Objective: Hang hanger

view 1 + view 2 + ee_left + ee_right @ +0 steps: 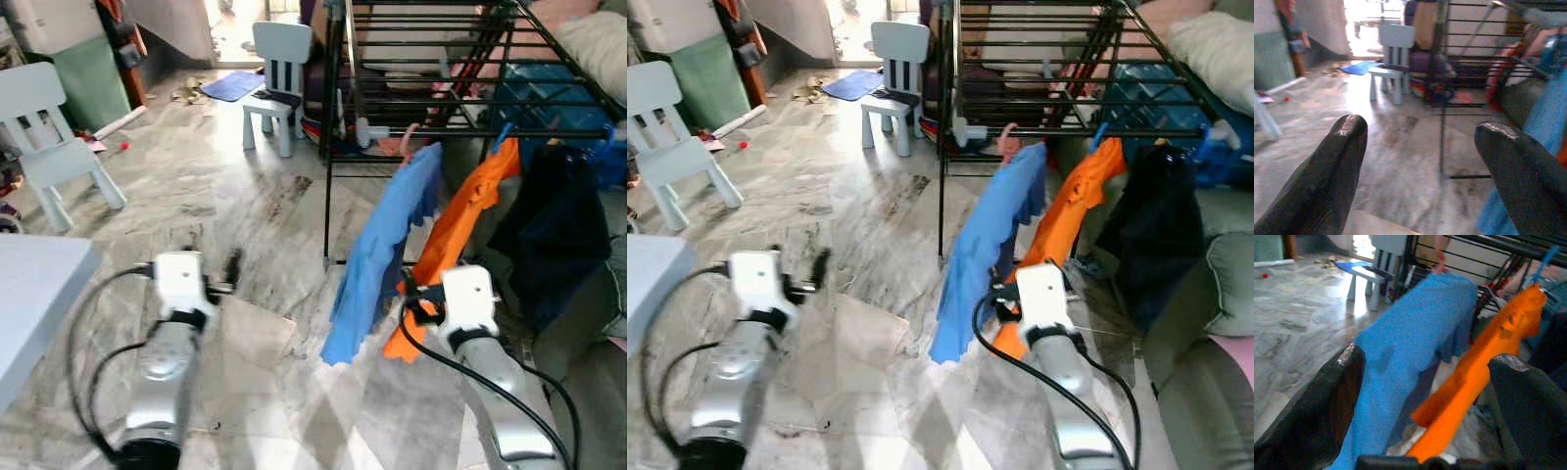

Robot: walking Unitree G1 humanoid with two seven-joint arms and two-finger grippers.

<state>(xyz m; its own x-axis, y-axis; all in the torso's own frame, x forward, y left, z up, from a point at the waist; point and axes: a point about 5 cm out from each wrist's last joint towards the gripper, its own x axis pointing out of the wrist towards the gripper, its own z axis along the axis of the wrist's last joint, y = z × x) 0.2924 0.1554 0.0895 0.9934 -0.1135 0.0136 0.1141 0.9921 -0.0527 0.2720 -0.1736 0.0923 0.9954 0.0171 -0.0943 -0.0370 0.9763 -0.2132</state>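
A black drying rack [460,132] stands ahead on the right. From its front rail hang a blue shirt [382,245] on a pink hanger [407,145], an orange shirt [460,225] on a blue hanger [502,137], and a dark navy garment [554,225]. My right gripper [1428,357] is open and holds nothing; it sits low in front of the blue and orange shirts, close to their hems [409,294]. Over the floor to the left of the rack, my left gripper [1422,126] is open with nothing between its fingers [230,274].
Two white child chairs stand on the marble floor, one far ahead [279,78] and one at the left [49,137]. A pale table corner [29,294] is at my near left. A grey sofa [598,313] lies behind the hanging clothes on the right.
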